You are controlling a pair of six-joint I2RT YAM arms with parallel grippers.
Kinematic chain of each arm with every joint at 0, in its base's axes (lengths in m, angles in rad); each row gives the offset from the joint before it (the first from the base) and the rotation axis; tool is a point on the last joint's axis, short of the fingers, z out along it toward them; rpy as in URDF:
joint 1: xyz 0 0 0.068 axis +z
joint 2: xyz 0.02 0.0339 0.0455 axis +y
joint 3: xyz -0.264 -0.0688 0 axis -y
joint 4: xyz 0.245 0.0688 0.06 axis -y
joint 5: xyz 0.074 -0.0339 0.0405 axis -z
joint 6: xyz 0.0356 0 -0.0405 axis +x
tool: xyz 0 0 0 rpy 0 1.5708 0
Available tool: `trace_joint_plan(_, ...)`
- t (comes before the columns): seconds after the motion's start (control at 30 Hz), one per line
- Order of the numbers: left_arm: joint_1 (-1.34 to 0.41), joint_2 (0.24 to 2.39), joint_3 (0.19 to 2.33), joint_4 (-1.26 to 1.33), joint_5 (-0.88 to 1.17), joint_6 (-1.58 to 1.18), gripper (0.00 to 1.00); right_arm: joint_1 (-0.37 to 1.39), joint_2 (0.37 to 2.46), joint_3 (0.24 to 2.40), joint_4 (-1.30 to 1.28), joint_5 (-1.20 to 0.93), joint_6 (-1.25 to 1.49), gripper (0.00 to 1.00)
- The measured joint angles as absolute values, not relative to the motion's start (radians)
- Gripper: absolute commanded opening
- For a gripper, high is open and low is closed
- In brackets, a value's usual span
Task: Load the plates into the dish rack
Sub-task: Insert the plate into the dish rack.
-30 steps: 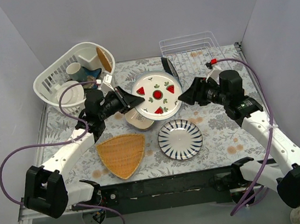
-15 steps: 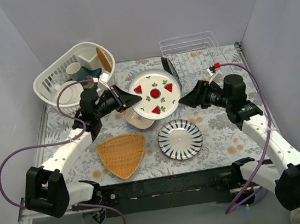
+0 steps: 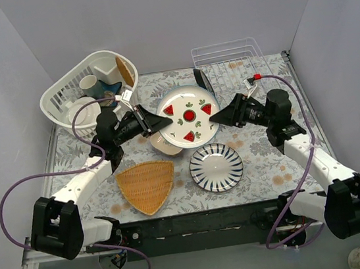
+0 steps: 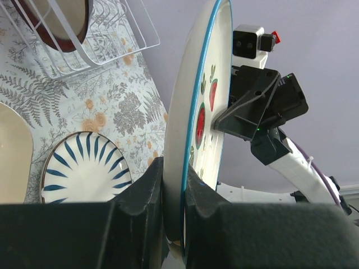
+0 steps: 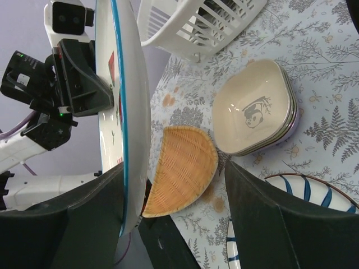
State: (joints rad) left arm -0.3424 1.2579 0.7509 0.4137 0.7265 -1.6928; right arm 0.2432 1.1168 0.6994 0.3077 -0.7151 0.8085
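Note:
My left gripper (image 3: pixel 157 121) is shut on the left rim of the white plate with red fruit marks (image 3: pixel 189 115) and holds it up over the table. In the left wrist view the plate (image 4: pixel 193 112) is edge-on, pinched between my fingers. My right gripper (image 3: pixel 216 119) is open at the plate's right rim; in the right wrist view the rim (image 5: pixel 128 112) lies inside the gap, close by the left finger (image 5: pixel 84 224). The white wire dish rack (image 3: pixel 226 59) stands at the back right, with the dark red-brown plate (image 3: pixel 202 82) upright at its left end. A stack of rounded-square dishes (image 5: pixel 252 112) lies below.
A blue-striped round plate (image 3: pixel 216 167) and an orange woven triangular tray (image 3: pixel 148 185) lie near the front. A white slotted plastic basket (image 3: pixel 87 87) with cups stands at the back left. Grey walls close in the table on three sides.
My right gripper drew back a little, then moved left onto the fruit plate's right rim. The left gripper has kept hold of the plate, which shifted only slightly.

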Motion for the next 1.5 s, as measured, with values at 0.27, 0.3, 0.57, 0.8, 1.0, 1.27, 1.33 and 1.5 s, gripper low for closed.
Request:
trace_joint_plan(0.27, -0.342, 1.265, 0.69, 0.503, 0.734, -1.742, 0.0, 0.243, 1.187, 0.673, 0.464, -0.804, 0.894, 0.62)
trace_joint_plan(0.3, -0.342, 1.268, 0.682, 0.513, 0.735, -1.746, 0.0, 0.243, 1.192, 0.666, 0.478, -0.814, 0.906, 0.62)
trace_joint_plan(0.57, -0.353, 1.283, 0.661, 0.57, 0.741, -1.782, 0.0, 0.243, 1.221, 0.656, 0.569, -0.88, 0.965, 0.61)
trace_joint_plan(0.8, -0.368, 1.302, 0.661, 0.603, 0.741, -1.789, 0.0, 0.243, 1.245, 0.646, 0.64, -0.921, 1.012, 0.48)
trace_joint_plan(1.0, -0.376, 1.315, 0.661, 0.607, 0.731, -1.781, 0.0, 0.243, 1.246, 0.643, 0.669, -0.946, 1.038, 0.29)
trace_joint_plan(1.27, -0.385, 1.32, 0.643, 0.638, 0.711, -1.773, 0.0, 0.241, 1.259, 0.638, 0.675, -0.948, 1.077, 0.01)
trace_joint_plan(1.33, -0.387, 1.32, 0.639, 0.648, 0.707, -1.773, 0.01, 0.241, 1.259, 0.638, 0.677, -0.948, 1.083, 0.01)
trace_joint_plan(1.5, -0.391, 1.32, 0.629, 0.669, 0.698, -1.778, 0.28, 0.238, 1.259, 0.638, 0.677, -0.948, 1.093, 0.01)
